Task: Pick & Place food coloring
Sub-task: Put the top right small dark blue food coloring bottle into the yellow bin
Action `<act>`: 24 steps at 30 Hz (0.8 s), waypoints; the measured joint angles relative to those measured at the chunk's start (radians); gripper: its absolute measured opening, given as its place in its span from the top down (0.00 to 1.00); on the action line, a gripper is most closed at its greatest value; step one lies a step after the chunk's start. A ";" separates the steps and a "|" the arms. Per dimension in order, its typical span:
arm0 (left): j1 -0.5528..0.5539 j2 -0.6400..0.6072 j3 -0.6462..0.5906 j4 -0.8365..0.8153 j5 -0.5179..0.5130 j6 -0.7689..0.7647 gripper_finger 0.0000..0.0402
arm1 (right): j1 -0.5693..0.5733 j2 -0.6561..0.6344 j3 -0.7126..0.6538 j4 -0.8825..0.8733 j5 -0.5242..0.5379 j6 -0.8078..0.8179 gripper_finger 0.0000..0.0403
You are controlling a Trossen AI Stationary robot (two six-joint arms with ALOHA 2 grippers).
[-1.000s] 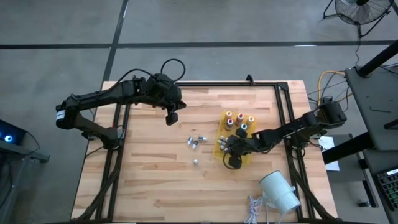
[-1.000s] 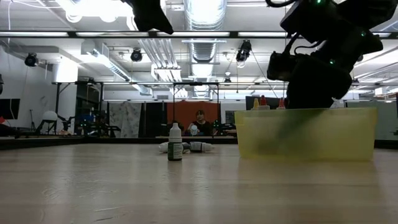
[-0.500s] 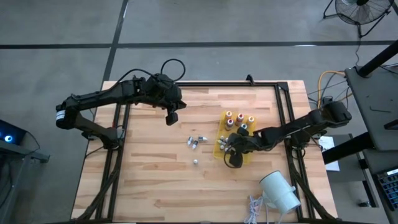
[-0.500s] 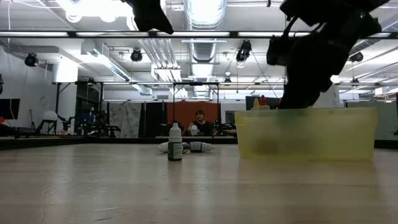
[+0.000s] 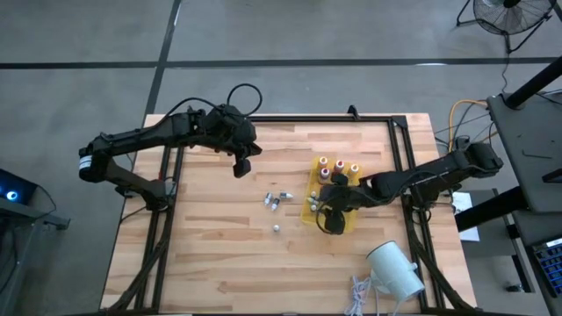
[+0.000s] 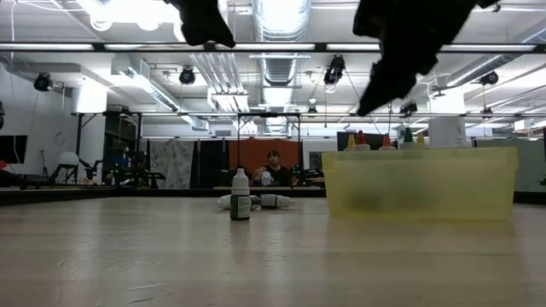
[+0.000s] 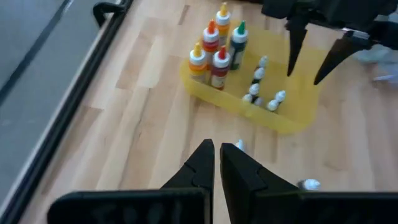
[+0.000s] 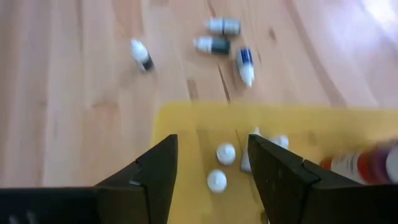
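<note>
Here, colour-capped bottles (image 7: 216, 51) upright in yellow tray (image 7: 298, 116); right gripper (image 8: 212, 163) open above.

You see a yellow tray (image 5: 311, 198) on the wooden table (image 5: 219, 254), a white cylinder (image 5: 394, 270) with a white cable (image 5: 358, 294) near the front edge, a fan (image 5: 507, 15) on the floor.

No readable text or labels anywhere.
</note>
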 joint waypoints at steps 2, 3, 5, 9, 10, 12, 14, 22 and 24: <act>0.001 0.000 0.000 0.000 0.043 -0.004 1.00 | -0.001 0.002 0.032 -0.006 0.001 -0.017 0.54; 0.000 0.000 0.000 0.001 0.067 -0.004 1.00 | -0.003 0.002 0.048 -0.018 0.001 -0.018 0.54; 0.000 0.000 0.000 0.000 0.106 0.000 1.00 | -0.007 0.002 0.073 -0.024 0.004 -0.019 0.54; -0.007 0.000 0.000 0.000 0.170 0.040 1.00 | -0.007 0.002 0.120 -0.023 0.038 -0.019 0.54; -0.009 0.000 0.000 0.000 0.189 0.049 1.00 | -0.006 0.002 0.131 -0.022 0.045 -0.019 0.54; -0.011 -0.001 0.000 0.000 0.224 0.055 1.00 | -0.007 0.002 0.146 -0.022 0.054 -0.019 0.54; -0.011 -0.001 0.000 0.000 0.249 0.055 1.00 | -0.007 0.002 0.156 -0.022 0.056 -0.019 0.54; -0.022 -0.044 -0.086 0.130 0.259 0.028 1.00 | -0.006 0.003 0.173 -0.023 0.056 -0.019 0.54; -0.023 -0.083 -0.152 0.220 0.257 -0.006 1.00 | -0.006 0.003 0.171 -0.021 0.056 -0.013 0.54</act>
